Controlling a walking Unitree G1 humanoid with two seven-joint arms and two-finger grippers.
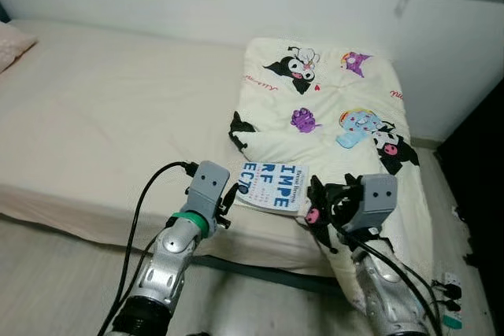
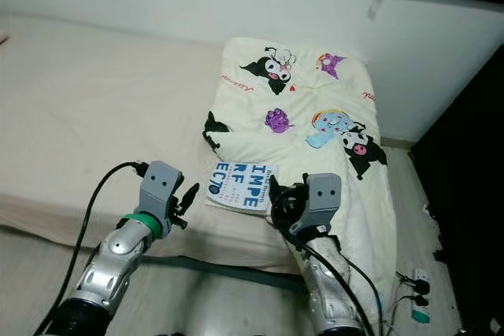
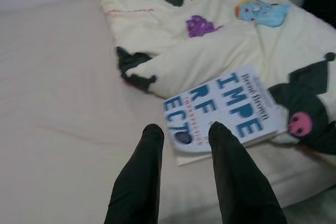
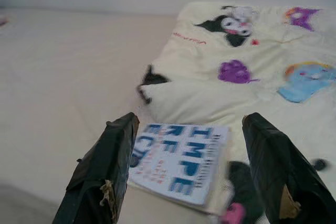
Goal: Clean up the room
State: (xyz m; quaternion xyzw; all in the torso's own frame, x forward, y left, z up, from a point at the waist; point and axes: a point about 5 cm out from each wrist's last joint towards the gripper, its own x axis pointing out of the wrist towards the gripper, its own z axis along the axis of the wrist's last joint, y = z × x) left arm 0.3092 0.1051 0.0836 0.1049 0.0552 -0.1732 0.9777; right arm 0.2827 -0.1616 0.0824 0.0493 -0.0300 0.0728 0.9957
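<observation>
— Where's the book (image 1: 272,185)?
— On the bed (image 1: 102,123) edge, against the quilt (image 1: 331,108), long axis crosswise.
— Nearer hand?
— It lies between them; left hand (image 3: 184,153) and right hand (image 4: 189,171) both spread, empty.

My two arms are shiny silver with grey box wrists, black cables, and a green ring (image 1: 189,220) on the left.

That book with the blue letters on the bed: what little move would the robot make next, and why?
Probably ease the right pincer forward and down so its open fingers straddle the book. The book lies flat at the near edge of the bed, partly on the cartoon-print quilt, and already sits framed between those fingers. The left pincer, also open, hovers just short of it.
</observation>
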